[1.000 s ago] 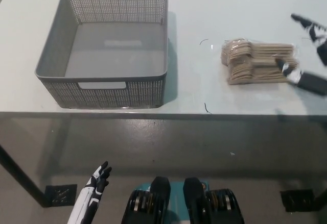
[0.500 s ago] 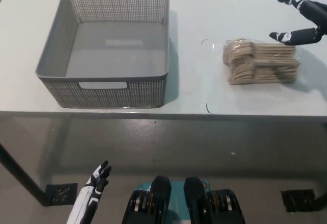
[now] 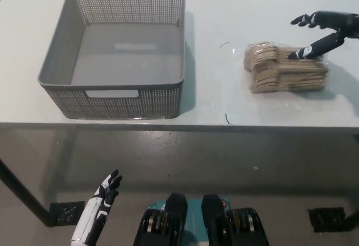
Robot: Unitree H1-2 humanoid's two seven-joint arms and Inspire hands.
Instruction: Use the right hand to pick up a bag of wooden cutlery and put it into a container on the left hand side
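Right hand (image 3: 346, 24): black, entering from the upper right edge of the head view, over the far right part of the worktop (image 3: 224, 10).
Right hand, opening: fingers spread wide apart, nothing held between them.
Right hand, contact: the lower fingertip (image 3: 295, 55) lies at the top edge of the bag of wooden cutlery (image 3: 286, 68), touching it or just above it; which one cannot be told. The upper finger points left, over bare worktop beyond the bag.
Bag of wooden cutlery: lying flat on the right side of the worktop, a clear packet of pale wooden pieces, not lifted.
Container (image 3: 112, 103): a grey perforated basket on the left side of the worktop, well apart from the bag, with cut-out handles at its near and far walls.
Left hand (image 3: 100, 208): white, resting at the lower left below the worktop's front edge, fingers slightly apart and holding nothing.
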